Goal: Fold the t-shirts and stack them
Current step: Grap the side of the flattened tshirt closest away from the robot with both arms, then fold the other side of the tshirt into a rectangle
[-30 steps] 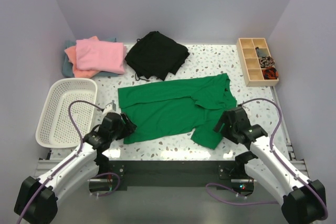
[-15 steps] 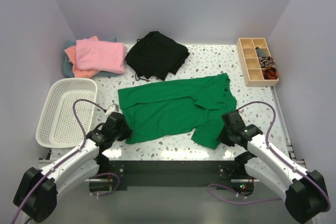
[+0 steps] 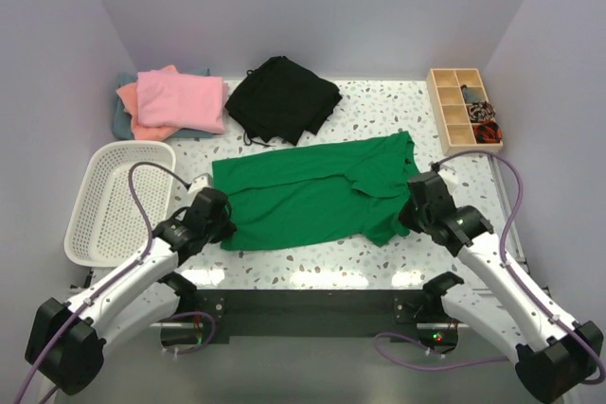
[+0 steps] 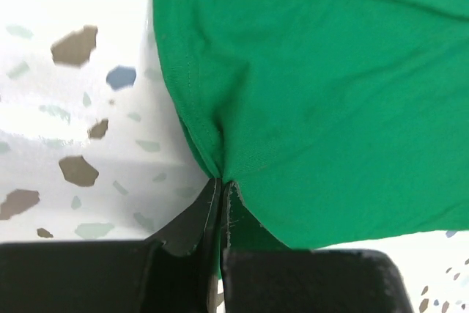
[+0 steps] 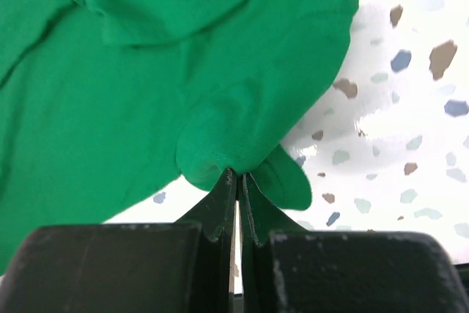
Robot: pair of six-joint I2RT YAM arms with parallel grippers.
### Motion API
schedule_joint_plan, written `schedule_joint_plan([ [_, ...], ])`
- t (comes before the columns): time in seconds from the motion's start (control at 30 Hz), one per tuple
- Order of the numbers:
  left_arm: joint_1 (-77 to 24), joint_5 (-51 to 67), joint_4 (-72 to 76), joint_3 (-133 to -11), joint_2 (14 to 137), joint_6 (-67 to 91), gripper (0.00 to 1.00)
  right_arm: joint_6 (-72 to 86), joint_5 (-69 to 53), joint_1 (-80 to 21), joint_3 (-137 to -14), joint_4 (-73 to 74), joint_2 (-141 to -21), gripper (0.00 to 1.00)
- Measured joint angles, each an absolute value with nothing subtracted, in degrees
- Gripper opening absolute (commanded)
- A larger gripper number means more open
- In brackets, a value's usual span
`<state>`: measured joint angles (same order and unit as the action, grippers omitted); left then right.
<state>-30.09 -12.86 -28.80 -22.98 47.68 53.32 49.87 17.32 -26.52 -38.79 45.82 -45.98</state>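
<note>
Since a second ago my left gripper (image 4: 221, 185) and right gripper (image 5: 236, 177) are going from wide apart to clamped, and the near edge of the green t-shirt (image 3: 312, 191) is drawing in from the front of the table (image 3: 379, 106), so I judge the first fold is beginning. Left is pinching the near-left hem corner and right the near-right corner, with the shirt lying spread mid-table.

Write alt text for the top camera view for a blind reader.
The left gripper and right gripper pinch the near edge of a green t-shirt, one at each end, on a speckled table. Behind lie a pink-topped stack of shirts and a black garment; a white basket sits left, a wooden tray right.
</note>
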Motion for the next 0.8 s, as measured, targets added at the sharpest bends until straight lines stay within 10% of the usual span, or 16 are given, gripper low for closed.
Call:
schedule_joint_plan([
  [0.47,-26.89,-19.29,-27.14,-35.31,66.48,47.44,0.00,40.23,23.79,-26.57,-55.35,39.92,-72.10,0.06],
  [0.63,-21.63,-18.65,-23.31,-39.27,74.48,44.31,0.00,36.73,24.58,-25.80,-64.69,37.04,-84.16,0.27],
  [0.8,-19.05,-18.72,-20.23,-46.44,85.27,41.28,0.28,33.71,24.62,-24.23,-74.04,35.00,-97.19,0.38],
])
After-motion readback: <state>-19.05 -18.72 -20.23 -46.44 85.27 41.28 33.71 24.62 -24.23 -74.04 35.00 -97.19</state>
